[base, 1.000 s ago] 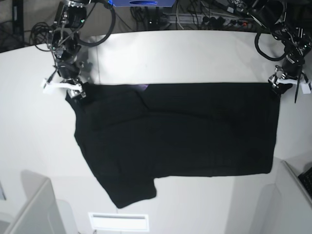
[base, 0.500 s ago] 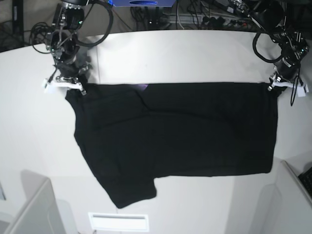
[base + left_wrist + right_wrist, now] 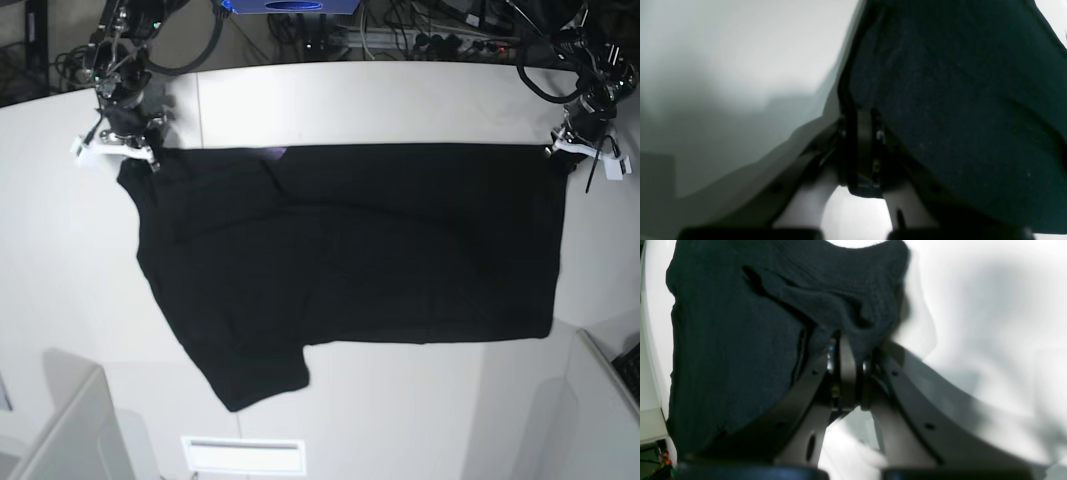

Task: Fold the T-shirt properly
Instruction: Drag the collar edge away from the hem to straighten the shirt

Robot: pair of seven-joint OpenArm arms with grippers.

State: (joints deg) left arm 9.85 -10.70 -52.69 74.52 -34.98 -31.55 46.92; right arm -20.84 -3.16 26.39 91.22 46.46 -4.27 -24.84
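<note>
The black T-shirt (image 3: 360, 240) is spread plain side up across the white table (image 3: 380, 100), with a sliver of purple print (image 3: 277, 153) showing at its far edge. My right gripper (image 3: 125, 152) is on the base view's left, shut on the shirt's far left corner. In the right wrist view my right gripper (image 3: 846, 343) pinches bunched cloth (image 3: 740, 323). My left gripper (image 3: 567, 150) is shut on the far right corner. In the left wrist view my left gripper (image 3: 863, 123) clamps the shirt's edge (image 3: 957, 100). One short sleeve (image 3: 255, 380) hangs toward the near edge.
Cables and a blue device (image 3: 290, 5) lie behind the table. A grey bin (image 3: 60, 430) stands at the near left and another grey wall (image 3: 600, 400) at the near right. A white slotted plate (image 3: 240, 455) sits at the near edge.
Both grippers have shut on the shirt's far corners and pulled back and slightly outward. The far edge has shifted away from the near edge, and the whole shirt has followed.
</note>
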